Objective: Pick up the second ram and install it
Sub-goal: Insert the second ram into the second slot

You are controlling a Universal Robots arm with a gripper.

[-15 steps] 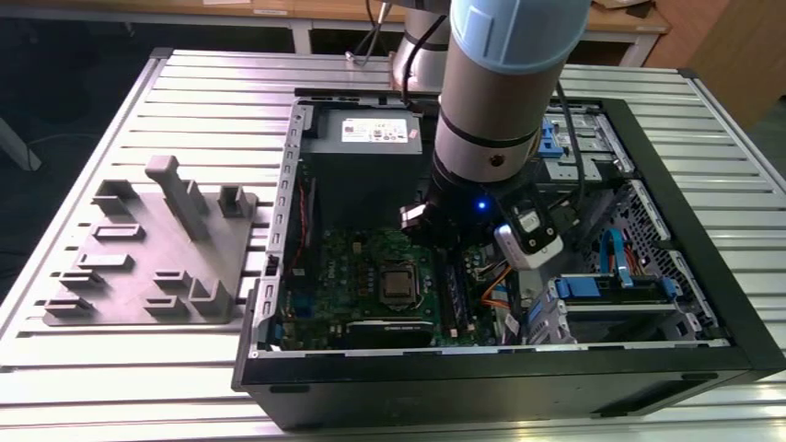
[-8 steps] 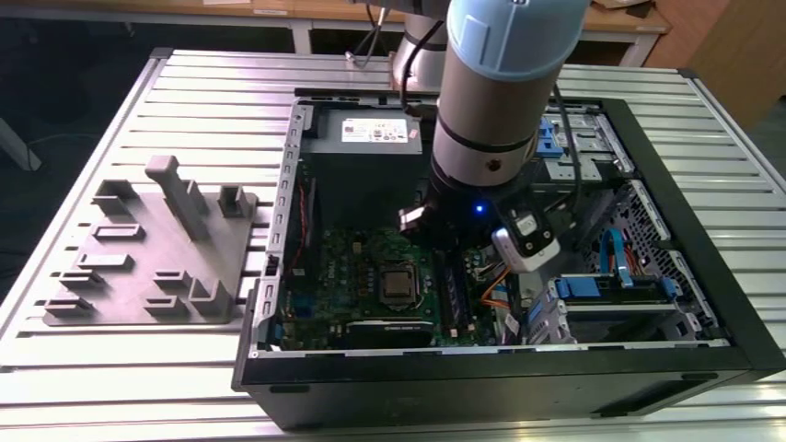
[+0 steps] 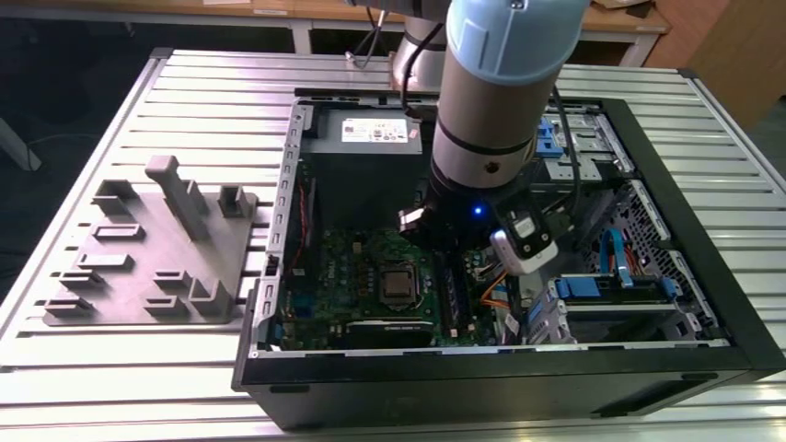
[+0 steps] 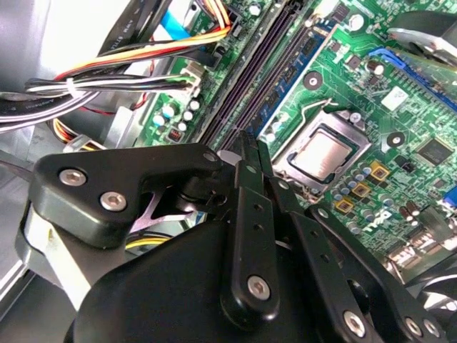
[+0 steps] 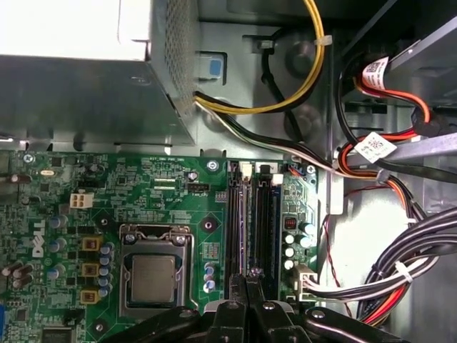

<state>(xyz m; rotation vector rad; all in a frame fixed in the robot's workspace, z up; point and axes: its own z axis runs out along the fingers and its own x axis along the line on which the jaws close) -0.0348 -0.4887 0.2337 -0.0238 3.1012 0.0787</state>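
Exterior view first: an open computer case (image 3: 491, 391) is laid on its side on a slatted metal table (image 3: 221, 74). A grey fixture (image 3: 135, 267) is parked just beside it, toward the exterior view's left. The arm (image 3: 491, 110) is dropped straight down into the case. Its lower end is sunk over the green motherboard (image 3: 356, 267), just to the exterior view's right of the CPU socket (image 3: 396, 287). The fingers are hidden behind the arm here, so nothing can be said about them from this angle.

Second wrist view: the gripper (image 4: 250, 143) is seen from behind its black linkage. Its fingers (image 4: 246, 179) are drawn right up against each other, with pretty much no gap left. The tips are sat at the near end of the long dark memory slots (image 4: 264, 64), lined up with them. The socket is just off to one side, and a bundle of cables (image 4: 128, 78) is on the other.

First wrist view: same story from above. The fingertips are closed up together right over the memory slots, between the socket and the white connector with its wires (image 5: 400, 264).

As for the second ram, honestly it can't be told apart from the slots. Everything there is long, thin and dark, seen edge-on. Whether it's pinched between the tips or seated in a slot under them can't be made out.
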